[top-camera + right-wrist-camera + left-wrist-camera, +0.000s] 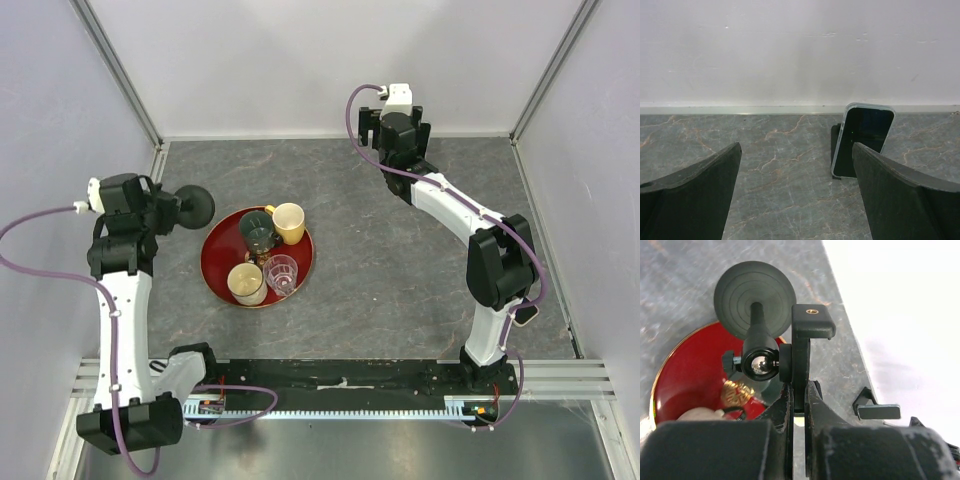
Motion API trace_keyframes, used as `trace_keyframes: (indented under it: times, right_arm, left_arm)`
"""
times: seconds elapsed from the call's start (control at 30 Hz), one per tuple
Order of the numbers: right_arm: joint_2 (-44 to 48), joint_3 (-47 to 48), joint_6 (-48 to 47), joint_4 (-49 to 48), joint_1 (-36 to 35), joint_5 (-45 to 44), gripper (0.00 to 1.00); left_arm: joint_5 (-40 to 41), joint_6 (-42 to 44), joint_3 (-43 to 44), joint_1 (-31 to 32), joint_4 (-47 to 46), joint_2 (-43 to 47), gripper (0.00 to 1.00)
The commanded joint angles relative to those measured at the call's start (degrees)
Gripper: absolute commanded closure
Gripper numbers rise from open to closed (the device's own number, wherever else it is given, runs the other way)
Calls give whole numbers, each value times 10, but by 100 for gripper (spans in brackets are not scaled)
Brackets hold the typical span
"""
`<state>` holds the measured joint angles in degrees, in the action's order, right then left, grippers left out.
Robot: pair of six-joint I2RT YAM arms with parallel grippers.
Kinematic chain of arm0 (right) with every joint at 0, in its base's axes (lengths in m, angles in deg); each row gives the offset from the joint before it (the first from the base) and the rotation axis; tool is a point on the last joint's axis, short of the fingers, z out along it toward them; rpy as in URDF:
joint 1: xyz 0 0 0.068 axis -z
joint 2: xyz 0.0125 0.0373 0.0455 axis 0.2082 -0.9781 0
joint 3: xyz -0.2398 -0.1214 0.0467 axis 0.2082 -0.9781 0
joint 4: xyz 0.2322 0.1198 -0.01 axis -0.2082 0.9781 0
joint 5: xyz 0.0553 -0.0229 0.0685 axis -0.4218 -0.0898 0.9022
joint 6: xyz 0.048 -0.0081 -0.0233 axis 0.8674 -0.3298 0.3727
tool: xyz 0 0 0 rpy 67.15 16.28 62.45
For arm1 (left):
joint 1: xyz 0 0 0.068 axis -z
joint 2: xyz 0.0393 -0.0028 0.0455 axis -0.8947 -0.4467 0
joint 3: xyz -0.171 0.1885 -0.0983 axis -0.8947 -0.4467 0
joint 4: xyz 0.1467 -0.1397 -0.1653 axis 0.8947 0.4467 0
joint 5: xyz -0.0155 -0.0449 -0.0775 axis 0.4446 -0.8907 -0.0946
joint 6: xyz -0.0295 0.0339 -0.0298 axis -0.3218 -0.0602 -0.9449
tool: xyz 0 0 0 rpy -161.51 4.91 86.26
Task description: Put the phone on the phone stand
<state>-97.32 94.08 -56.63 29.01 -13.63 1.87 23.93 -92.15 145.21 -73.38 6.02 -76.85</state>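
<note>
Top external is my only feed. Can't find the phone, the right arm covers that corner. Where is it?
Observer: The phone is on the table near the back wall, just ahead of the right gripper.
Operator: Jaws around it?
Observer: No, wide open, nothing held between them.
Operator: Left arm, gripping the stand where?
Observer: The left gripper is shut on the phone stand by its holder plate, not the stem.
</note>
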Motion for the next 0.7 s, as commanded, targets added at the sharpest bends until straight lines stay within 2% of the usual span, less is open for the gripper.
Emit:
trace_keyframes:
  times: [0.0,0.07,0.1,0.17,0.2,0.23,0.27,0.3,0.43,0.53,0.6,0.67]
  right_arm:
    - [4,29,16,5,-2,34,2]
    - [-1,39,13,18,-1,56,2]
    - [-3,45,-1,28,-1,107,2]
    - [-10,60,-17,61,8,183,2]
    - [-9,58,-43,68,11,265,2]
    - [2,52,-55,73,14,301,2]
    - [10,29,-66,71,17,327,2]
    - [20,14,-82,68,19,351,2]
    - [91,-71,-163,34,25,479,2]
    - [129,-147,-210,-15,25,490,3]
    - [142,-193,-233,-53,31,490,5]
    - [149,-202,-255,-45,35,471,5]
  left_arm:
    - [-61,85,1,5,-252,-4,98]
    - [-126,83,-47,5,-344,-4,98]
    - [-198,70,-63,8,-438,-13,98]
    - [-265,58,-87,19,-543,-40,98]
    - [-319,61,-85,43,-623,-81,98]
    - [-333,70,-74,61,-634,-103,98]
    - [-347,87,-36,79,-638,-126,98]
    - [-369,128,-12,122,-634,-155,98]
    - [-404,215,107,210,-569,-296,98]
    - [-408,303,212,264,-498,-360,98]
    - [-404,368,293,295,-404,-419,98]
    - [-400,423,356,314,-325,-469,98]
